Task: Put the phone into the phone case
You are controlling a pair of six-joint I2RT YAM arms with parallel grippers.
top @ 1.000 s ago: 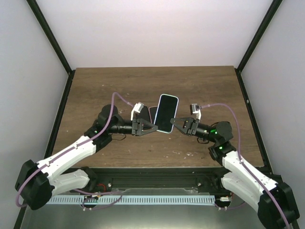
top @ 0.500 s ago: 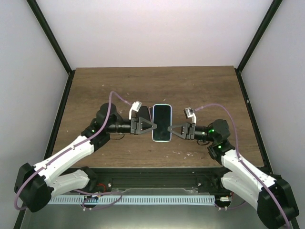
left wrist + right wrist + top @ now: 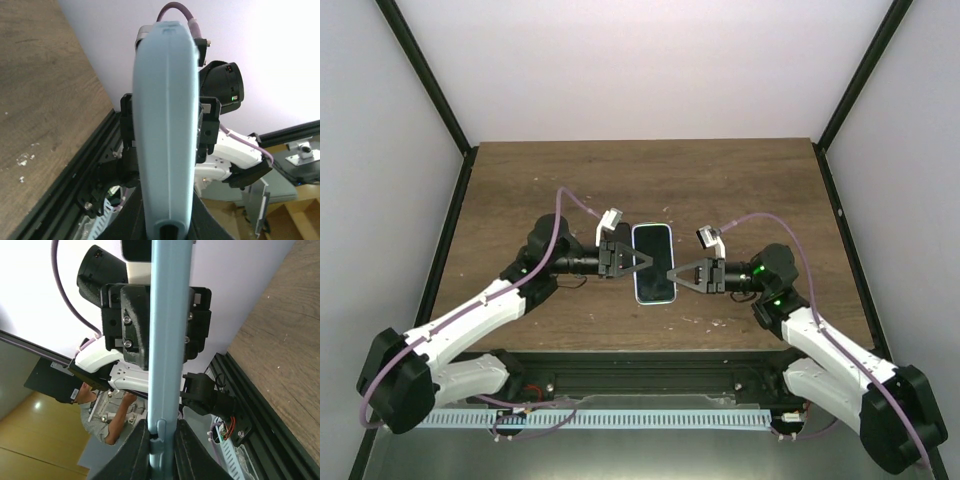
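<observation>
Desk (image 3: 520, 180), one, is seen beneath everything. One light-blue-edged phone (image 3: 653, 263) is held at frame centre, pinched from both sides, judged for steadying while its rim is pressed. Left gripper (image 3: 641, 262) jaws are closed on its left edge, and right gripper (image 3: 670, 274) jaws are closed on its right edge. A separate dark thing, perhaps a phone case, can be partly made out beside the left gripper.

Phone (image 3: 653, 263) over middle of bench (image 3: 520, 180), flat, screen up, long axis front to back. Left claw (image 3: 637, 260) at phone's left edge. Right claw (image 3: 672, 275) at its right edge, slightly nearer front. Claws face each other across phone, each touching its edge from above and below. Left arm (image 3: 470, 320) reaches in from front left, right arm (image 3: 830, 350) from front right. Phone lifted off bench.
</observation>
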